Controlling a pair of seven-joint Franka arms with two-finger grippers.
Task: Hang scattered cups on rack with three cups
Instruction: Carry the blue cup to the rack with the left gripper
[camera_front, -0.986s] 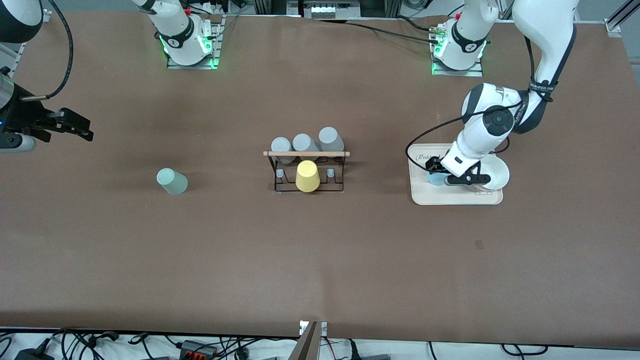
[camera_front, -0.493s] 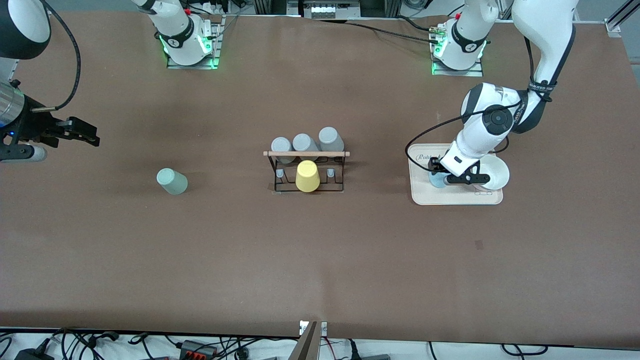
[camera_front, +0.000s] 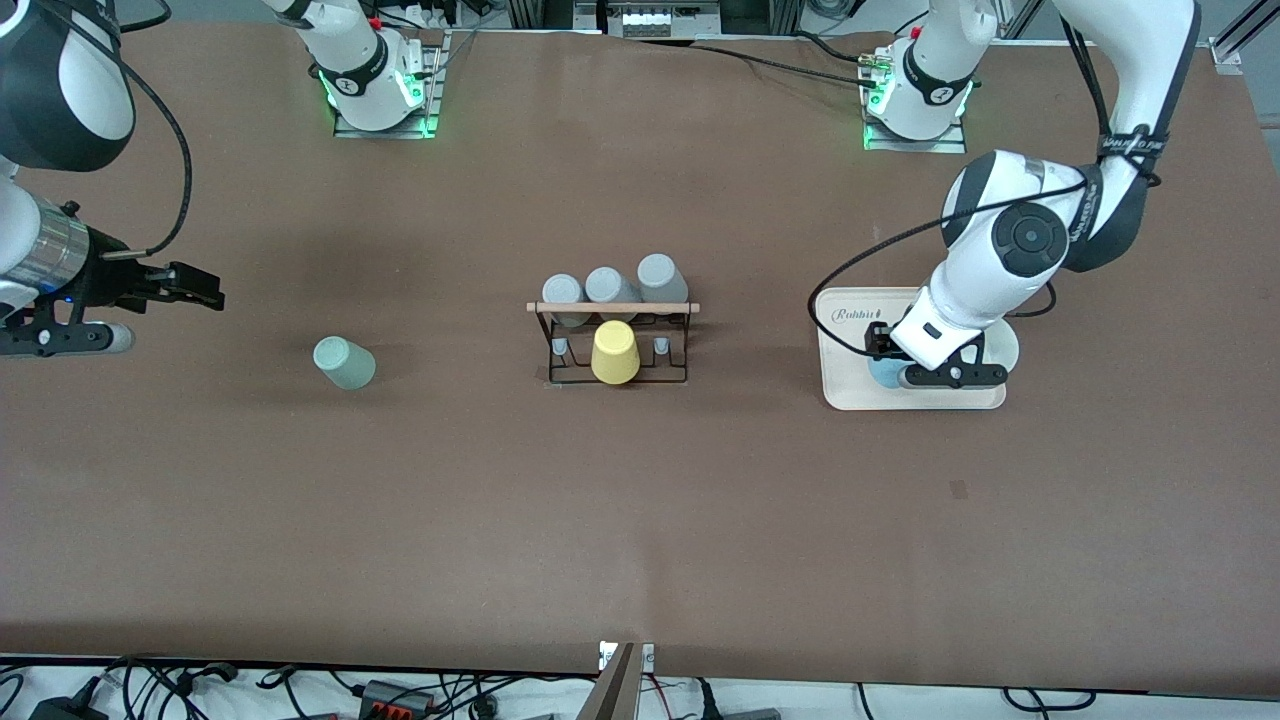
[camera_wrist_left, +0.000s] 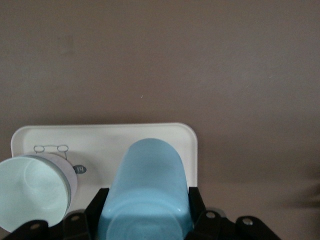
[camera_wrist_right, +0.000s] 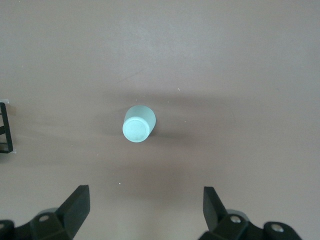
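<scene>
Our left gripper (camera_front: 890, 362) is clamped on the light blue cup (camera_wrist_left: 146, 195), which sits between its two fingers (camera_wrist_left: 98, 210) over the cream tray (camera_front: 850, 385) at the left arm's end of the table. In the left wrist view the cup's long axis runs straight out from the fingers, open rim pointing away. A white bowl (camera_wrist_left: 31, 191) rests on the tray just beside the cup.

Our right gripper (camera_front: 200, 290) hangs with its fingers spread wide and holding nothing, over bare table at the right arm's end. The sage green cup (camera_front: 344, 362) stands upside down on the table, base up, between this gripper and the rack (camera_front: 615, 345), and well apart from both. In the right wrist view it lies straight ahead between the open fingers, its axis vertical.

The rack stands mid-table with three grey cups (camera_front: 610, 287) and a yellow cup (camera_front: 614, 352) on it. We judge each arm nearer its own cup, and the blue one must travel from the tray toward the rack
</scene>
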